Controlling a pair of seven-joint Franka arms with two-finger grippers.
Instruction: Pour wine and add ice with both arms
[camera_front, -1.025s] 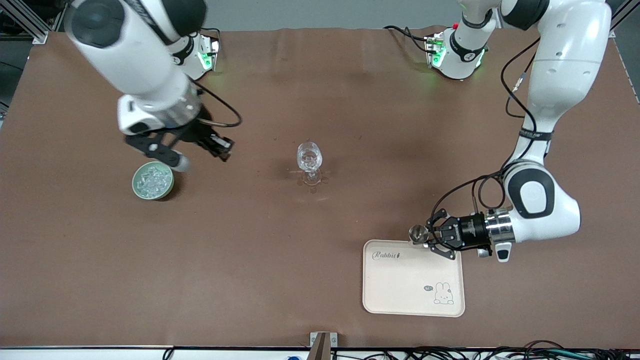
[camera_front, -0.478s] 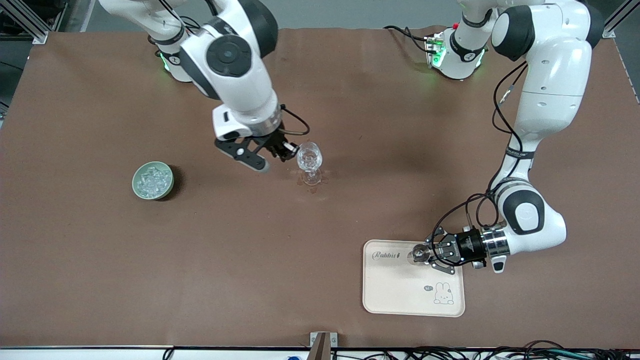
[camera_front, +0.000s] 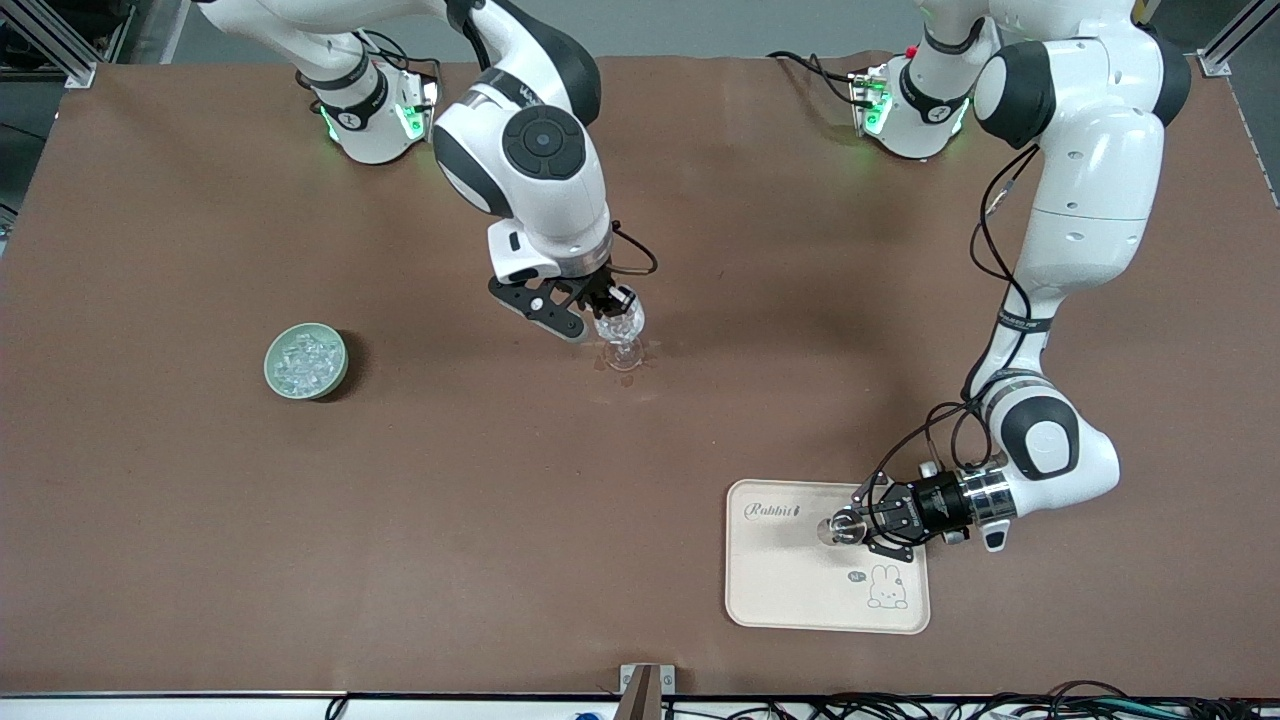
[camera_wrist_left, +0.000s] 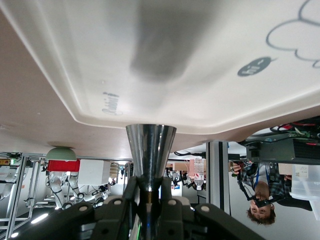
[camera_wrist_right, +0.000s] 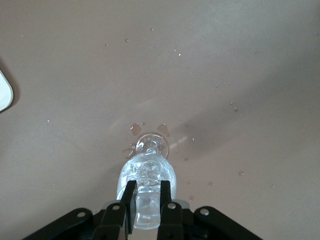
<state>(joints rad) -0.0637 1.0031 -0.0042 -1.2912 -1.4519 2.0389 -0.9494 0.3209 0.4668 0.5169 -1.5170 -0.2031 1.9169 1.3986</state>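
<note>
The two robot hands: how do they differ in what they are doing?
The right hand is over the stemmed glass at mid-table, pinching a clear ice chunk. The left hand reaches sideways, low over the cream tray, gripping a shiny metal jigger. Both are black, two-fingered and shut on something.

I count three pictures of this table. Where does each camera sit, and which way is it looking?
Front view: high across the table, facing both arms; it shows the green bowl, stemmed glass and cream tray.
Left wrist view: on the left arm's wrist, looking along the left hand, shut on the metal jigger, over the tray.
Right wrist view: on the right arm's wrist, looking down past the right hand, which grips an ice chunk over the glass.
Shared: front and left wrist views both show the tray and jigger.
</note>
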